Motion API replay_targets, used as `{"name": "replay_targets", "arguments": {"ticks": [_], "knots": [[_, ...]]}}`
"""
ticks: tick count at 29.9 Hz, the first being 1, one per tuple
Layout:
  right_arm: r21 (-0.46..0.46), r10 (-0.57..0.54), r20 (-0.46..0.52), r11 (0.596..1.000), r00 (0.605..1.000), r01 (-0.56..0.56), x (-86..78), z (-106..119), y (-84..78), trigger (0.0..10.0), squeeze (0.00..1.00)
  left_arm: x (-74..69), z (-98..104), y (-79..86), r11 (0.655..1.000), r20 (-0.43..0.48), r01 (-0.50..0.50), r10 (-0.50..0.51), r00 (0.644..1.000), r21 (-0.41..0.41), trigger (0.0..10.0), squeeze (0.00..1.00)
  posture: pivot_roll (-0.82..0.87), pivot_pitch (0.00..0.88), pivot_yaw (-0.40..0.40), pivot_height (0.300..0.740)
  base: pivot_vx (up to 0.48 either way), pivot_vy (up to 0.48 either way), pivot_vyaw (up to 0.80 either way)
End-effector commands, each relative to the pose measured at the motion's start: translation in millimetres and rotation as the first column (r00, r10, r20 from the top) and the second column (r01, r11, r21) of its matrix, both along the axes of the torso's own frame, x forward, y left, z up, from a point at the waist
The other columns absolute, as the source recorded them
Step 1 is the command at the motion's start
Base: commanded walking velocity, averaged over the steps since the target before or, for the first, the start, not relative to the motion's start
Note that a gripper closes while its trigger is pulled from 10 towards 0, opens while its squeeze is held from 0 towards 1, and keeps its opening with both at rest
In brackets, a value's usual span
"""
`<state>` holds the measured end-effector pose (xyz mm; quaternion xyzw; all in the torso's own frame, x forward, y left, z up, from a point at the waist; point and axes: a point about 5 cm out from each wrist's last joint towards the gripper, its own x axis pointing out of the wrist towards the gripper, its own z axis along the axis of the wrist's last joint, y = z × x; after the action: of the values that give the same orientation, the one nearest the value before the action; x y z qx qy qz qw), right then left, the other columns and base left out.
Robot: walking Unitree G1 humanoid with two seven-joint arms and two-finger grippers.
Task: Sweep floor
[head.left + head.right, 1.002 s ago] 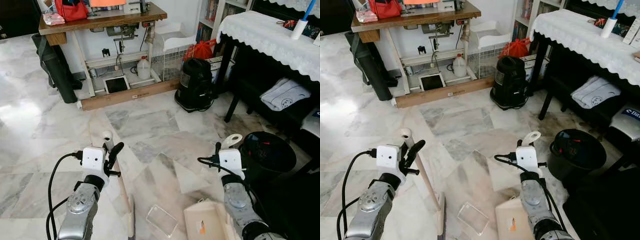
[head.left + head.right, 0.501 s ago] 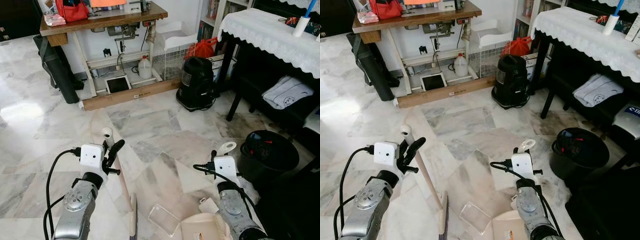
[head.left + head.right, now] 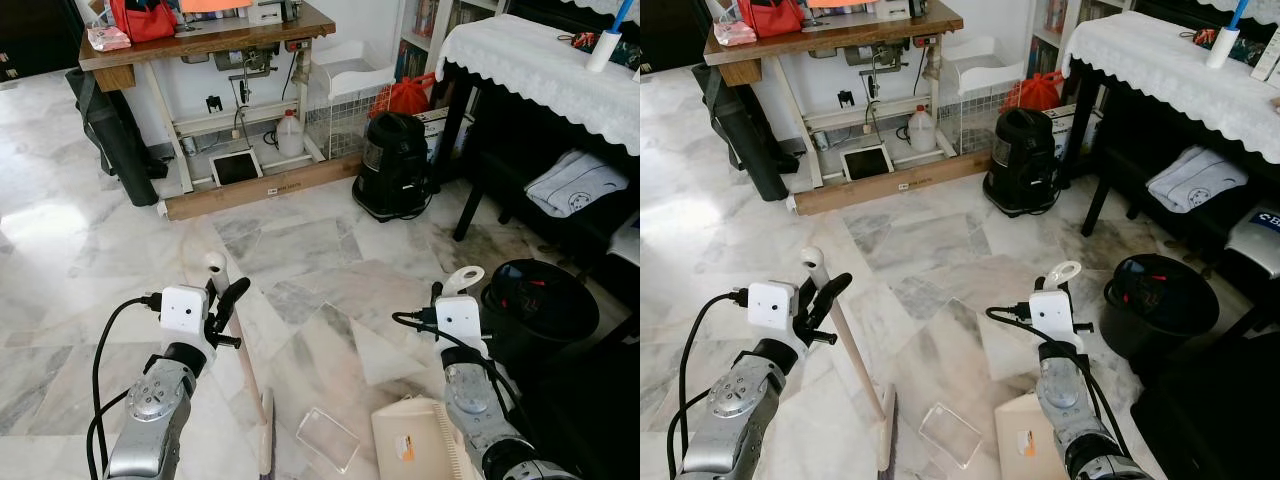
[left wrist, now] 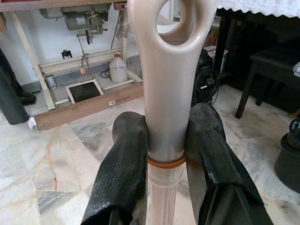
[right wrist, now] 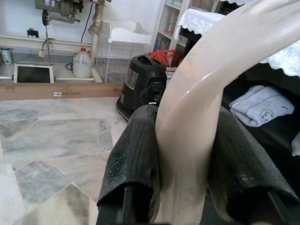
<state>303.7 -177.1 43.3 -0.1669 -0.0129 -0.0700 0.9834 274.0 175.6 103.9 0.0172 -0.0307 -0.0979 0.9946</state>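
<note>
Since half a second ago the right gripper, fingers pinched on the looped cream handle of the cream plastic dustpan, has lifted back up, and the pan sits right of the clear plastic scrap on the near marble floor; I judge it is being re-set to catch. Left gripper clamps the cream broom handle, broom head near, left of the scrap. Pan looks empty; black round bin at right holds dark, unclear contents.
</note>
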Motion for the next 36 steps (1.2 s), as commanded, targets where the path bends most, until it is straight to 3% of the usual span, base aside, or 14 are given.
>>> {"name": "replay_targets", "arguments": {"ticks": [1, 3, 4, 11, 23, 27, 36], "knots": [[0.012, -0.021, -0.037, 1.000, 0.999, 0.021, -2.7, -6.3, 0.8, 10.0, 0.00, 3.1, 13.2, 2.4, 1.000, 0.053, -0.004, 0.004, 0.999, -0.007, 10.0, 0.00, 0.17, 0.041, 0.042, 0.740, 0.000, 0.000, 0.00], [0.014, -0.031, -0.060, 0.999, 0.998, 0.032, -5.0, -10.4, 0.2, 10.0, 0.00, 3.4, 13.6, 2.4, 1.000, 0.055, -0.004, 0.004, 0.998, -0.007, 10.0, 0.00, 0.17, 0.041, 0.042, 0.740, 0.000, 0.000, 0.00], [0.018, -0.052, -0.131, 0.998, 0.990, 0.055, -13.9, -23.6, -2.4, 10.0, 0.00, 3.7, 15.2, 1.8, 1.000, 0.061, -0.002, 0.002, 0.998, -0.008, 10.0, 0.00, 0.18, 0.041, 0.042, 0.740, 0.000, 0.000, 0.00], [-0.005, -0.057, -0.240, 0.998, 0.969, 0.057, -34.8, -46.7, -3.8, 10.0, 0.00, 2.0, 17.1, -0.6, 1.000, 0.059, 0.017, -0.016, 0.998, -0.015, 10.0, 0.00, 0.18, 0.045, 0.045, 0.740, 0.000, 0.000, 0.00], [0.058, -0.057, -0.247, 0.996, 0.967, 0.074, -31.4, -44.3, -8.7, 10.0, 0.00, 3.1, 15.1, -3.2, 0.999, 0.033, 0.036, -0.035, 0.999, -0.021, 10.0, 0.00, 0.17, 0.043, 0.043, 0.740, 0.000, 0.000, 0.00], [0.133, -0.106, -0.277, 0.980, 0.955, 0.147, -33.1, -47.2, -16.6, 10.0, 0.00, 2.4, 12.2, -3.6, 0.999, 0.018, 0.037, -0.036, 0.999, -0.022, 10.0, 0.00, 0.16, 0.043, 0.040, 0.740, 0.000, 0.000, 0.00], [0.200, -0.165, -0.351, 0.949, 0.922, 0.246, -34.3, -52.3, -27.5, 10.0, 0.00, 2.1, 11.7, -3.8, 0.999, 0.012, 0.036, -0.036, 0.999, -0.026, 10.0, 0.00, 0.16, 0.041, 0.035, 0.740, 0.000, 0.000, 0.00]]}}
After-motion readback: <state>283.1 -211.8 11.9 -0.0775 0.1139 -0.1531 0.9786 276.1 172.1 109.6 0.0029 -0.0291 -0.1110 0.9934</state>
